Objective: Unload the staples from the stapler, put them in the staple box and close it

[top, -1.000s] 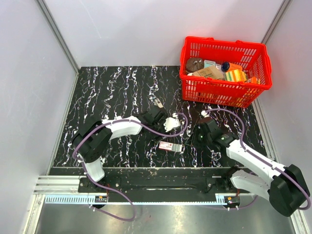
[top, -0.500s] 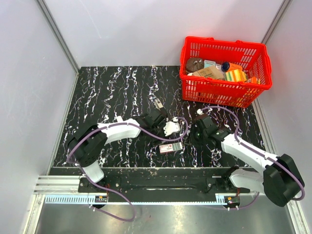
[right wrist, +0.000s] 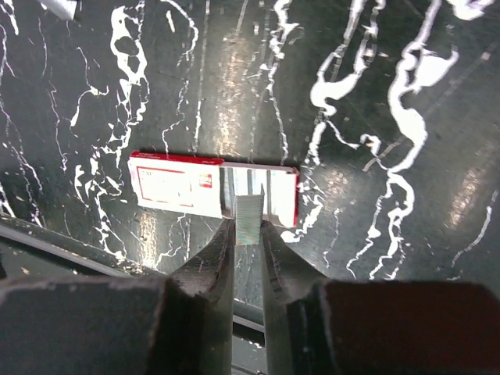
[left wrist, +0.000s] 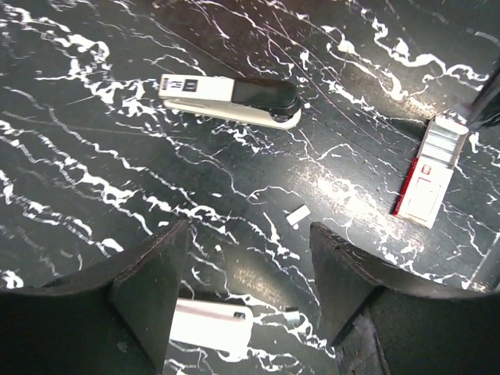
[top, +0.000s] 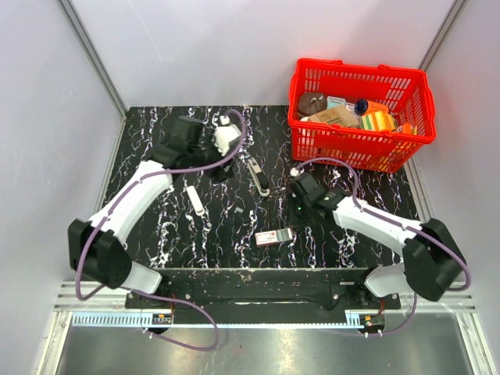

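Note:
The stapler (top: 258, 176) lies flat on the black marble table, silvery-grey with a dark end; the left wrist view also shows the stapler (left wrist: 230, 100). My left gripper (top: 219, 167) hangs high over the table's far left, open and empty (left wrist: 246, 258). My right gripper (top: 295, 209) is shut on a short strip of staples (right wrist: 250, 219). It holds the strip just above the open end of a pink-and-white box (right wrist: 212, 186), which lies near the front edge (top: 273, 237).
A plain white slim bar (top: 195, 201) lies left of the stapler, and a tiny white piece (top: 238, 209) lies between them. A red basket (top: 361, 148) full of items stands at the back right. Grey walls close in both sides.
My left arm has swung from the table's middle up to the far left, and its jaws have opened wider. The right gripper has shifted left, still holding the strip.

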